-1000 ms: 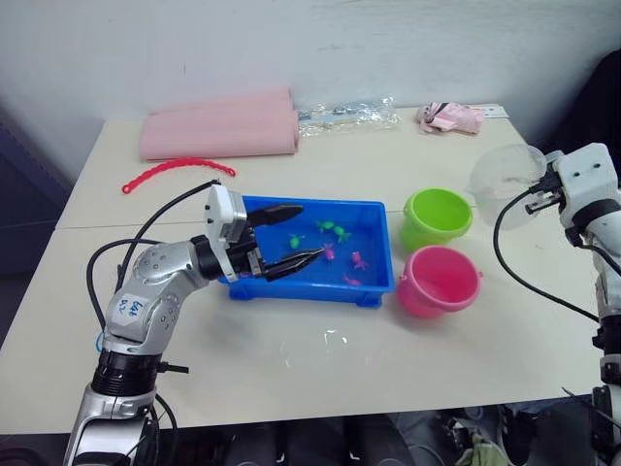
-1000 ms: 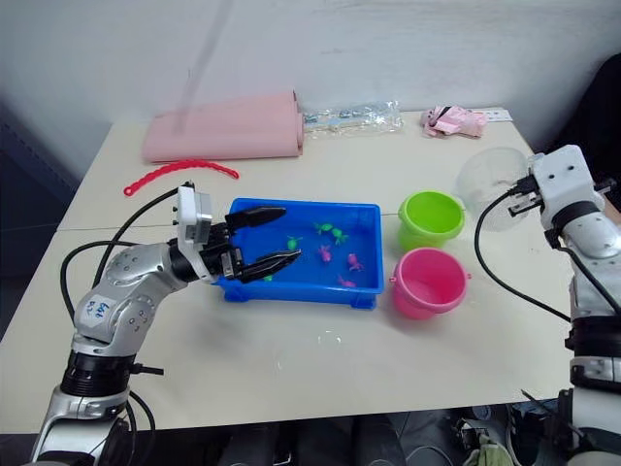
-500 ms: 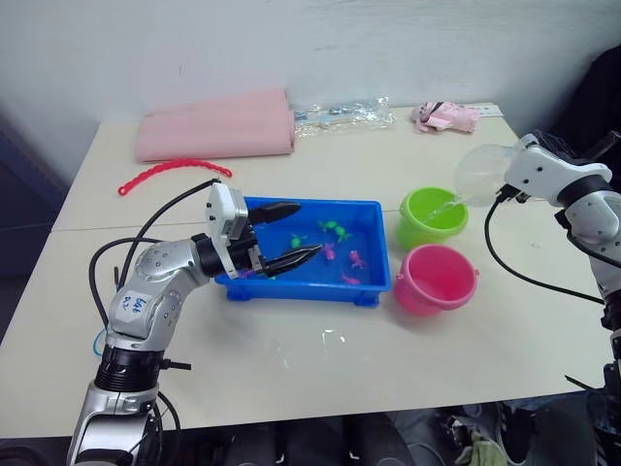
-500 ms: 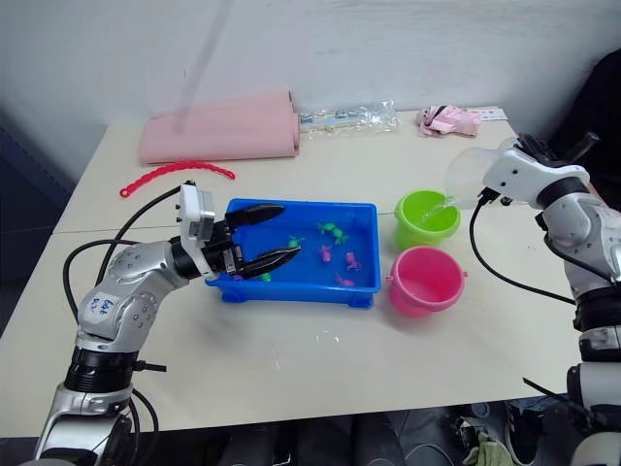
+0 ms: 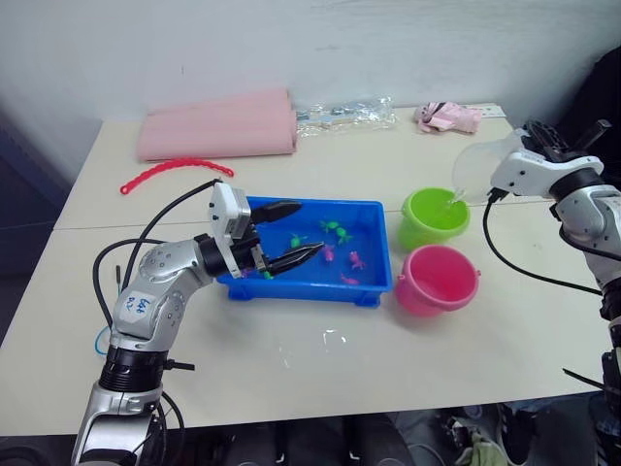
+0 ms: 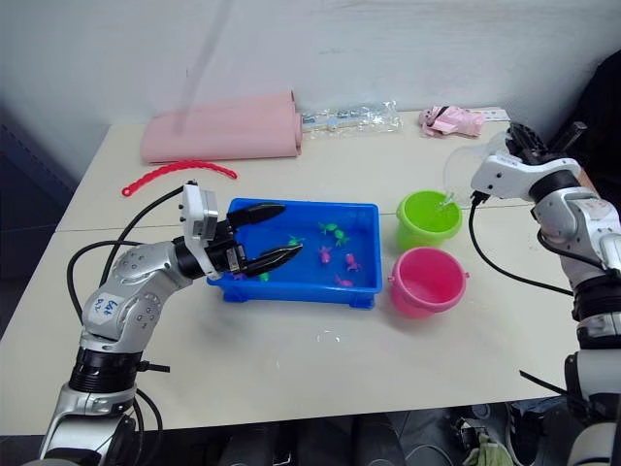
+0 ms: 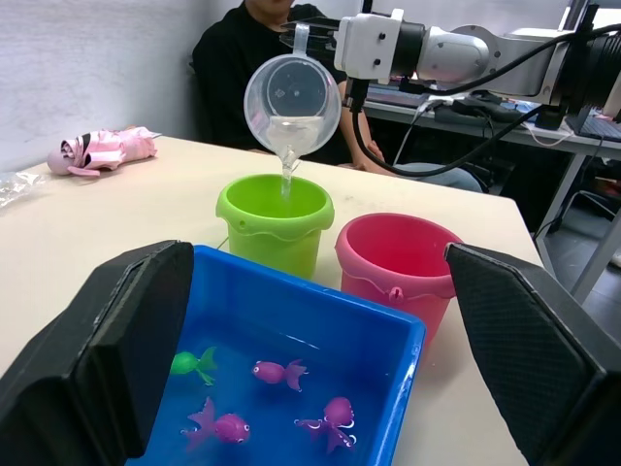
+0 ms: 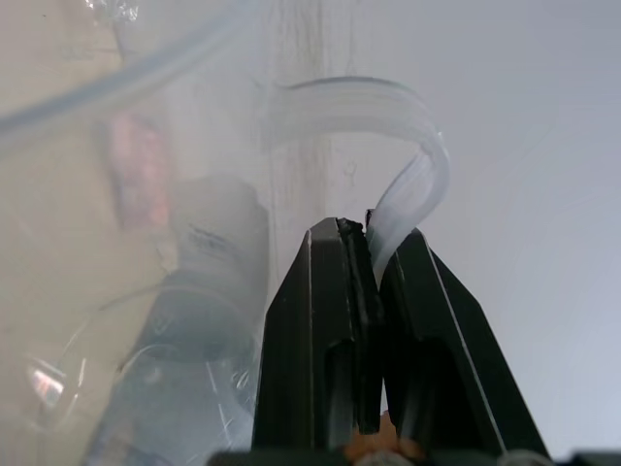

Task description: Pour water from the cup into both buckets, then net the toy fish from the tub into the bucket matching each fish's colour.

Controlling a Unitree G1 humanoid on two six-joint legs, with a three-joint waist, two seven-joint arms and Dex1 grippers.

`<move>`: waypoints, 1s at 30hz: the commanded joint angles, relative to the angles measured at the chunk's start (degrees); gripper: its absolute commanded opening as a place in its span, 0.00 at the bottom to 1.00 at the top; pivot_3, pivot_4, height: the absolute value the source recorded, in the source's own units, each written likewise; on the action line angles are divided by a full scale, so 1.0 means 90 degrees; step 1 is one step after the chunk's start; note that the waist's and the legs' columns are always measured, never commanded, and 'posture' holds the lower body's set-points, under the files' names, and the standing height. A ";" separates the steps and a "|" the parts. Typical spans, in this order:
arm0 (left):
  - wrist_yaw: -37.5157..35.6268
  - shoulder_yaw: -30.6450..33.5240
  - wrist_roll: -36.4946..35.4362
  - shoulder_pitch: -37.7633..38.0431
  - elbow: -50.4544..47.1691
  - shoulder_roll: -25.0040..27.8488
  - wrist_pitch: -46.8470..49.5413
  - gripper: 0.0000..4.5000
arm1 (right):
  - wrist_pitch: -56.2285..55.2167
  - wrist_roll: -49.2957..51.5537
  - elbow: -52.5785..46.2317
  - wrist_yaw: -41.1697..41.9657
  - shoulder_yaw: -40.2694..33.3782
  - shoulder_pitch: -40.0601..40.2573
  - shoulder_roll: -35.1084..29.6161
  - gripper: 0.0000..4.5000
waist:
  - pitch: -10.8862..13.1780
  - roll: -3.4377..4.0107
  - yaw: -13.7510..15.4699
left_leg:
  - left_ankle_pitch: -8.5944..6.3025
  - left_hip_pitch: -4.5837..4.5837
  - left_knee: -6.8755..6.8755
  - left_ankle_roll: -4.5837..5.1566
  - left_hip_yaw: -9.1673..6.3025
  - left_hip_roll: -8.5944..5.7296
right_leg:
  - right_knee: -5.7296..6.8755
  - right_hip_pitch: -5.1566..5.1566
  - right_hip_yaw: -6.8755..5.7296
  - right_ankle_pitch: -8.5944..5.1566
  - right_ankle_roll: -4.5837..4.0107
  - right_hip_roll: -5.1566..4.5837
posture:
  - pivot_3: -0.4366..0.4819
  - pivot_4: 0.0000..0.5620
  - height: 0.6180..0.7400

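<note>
Already tipped, the cup is pinched by its handle between the closed fingers of the right gripper, its spout just above the green bucket with a thin stream falling in; that narrow hold could let the cup swing or slip, and an unsteady tilt would likely throw water onto the table or over the pink bucket just beside. Nearer, the left gripper hangs wide open and empty over the tub end, with the toy fish just beyond its fingertips. Further off lie a pink roll, a red beaded strip and a clear bag, none obstructing.

Pink roll, red beaded strip
</note>
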 commanded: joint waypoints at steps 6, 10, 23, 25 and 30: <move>0.0002 0.0050 0.0006 -0.0132 -0.0173 -0.0004 -0.0119 1.00 | -0.0244 -0.0600 -0.0087 -0.0759 0.0163 -0.0344 -0.0400 0.01 | 0.0000 0.0000 -0.0002 | 0.0001 0.0000 0.0001 -0.0001 0.0000 0.0000 | 0.0001 0.0000 0.0000 0.0000 0.0000 0.0001 | 0.48 0.27 1.00; -0.0020 0.0057 0.0002 -0.0123 -0.0158 0.0003 -0.0130 1.00 | -0.0400 -0.0739 -0.0043 -0.1028 0.0225 -0.0426 -0.0487 0.01 | 0.0000 0.0000 -0.0001 | 0.0001 0.0000 -0.0001 -0.0002 0.0002 0.0000 | 0.0000 -0.0002 0.0001 0.0000 0.0000 0.0000 | 0.48 0.27 1.00; -0.0063 0.0078 -0.0014 -0.0092 -0.0123 0.0009 -0.0139 1.00 | -0.0492 0.1181 0.0542 0.0282 -0.0548 -0.0037 0.0163 0.01 | 0.0002 -0.0005 0.0001 | 0.0001 0.0001 0.0002 -0.0002 0.0000 0.0002 | 0.0000 0.0003 0.0000 0.0000 0.0000 0.0006 | 0.48 0.27 1.00; -0.0081 0.0094 -0.0023 -0.0073 -0.0124 0.0028 -0.0134 1.00 | -0.0413 0.1769 0.0548 0.0712 -0.0867 0.0123 0.0310 0.01 | 0.0003 -0.0006 0.0001 | 0.0001 0.0002 0.0005 -0.0002 -0.0002 0.0004 | 0.0000 0.0010 -0.0001 0.0001 0.0002 0.0009 | 0.48 0.27 1.00; -0.0144 0.0141 -0.0038 -0.0028 -0.0134 0.0073 -0.0131 1.00 | 0.0107 0.2888 0.0343 0.1479 -0.1540 0.0428 0.0501 0.01 | 0.0003 -0.0006 0.0009 | 0.0001 0.0001 0.0005 0.0000 -0.0002 0.0001 | 0.0002 0.0008 -0.0001 0.0001 0.0002 0.0005 | 0.48 0.27 1.00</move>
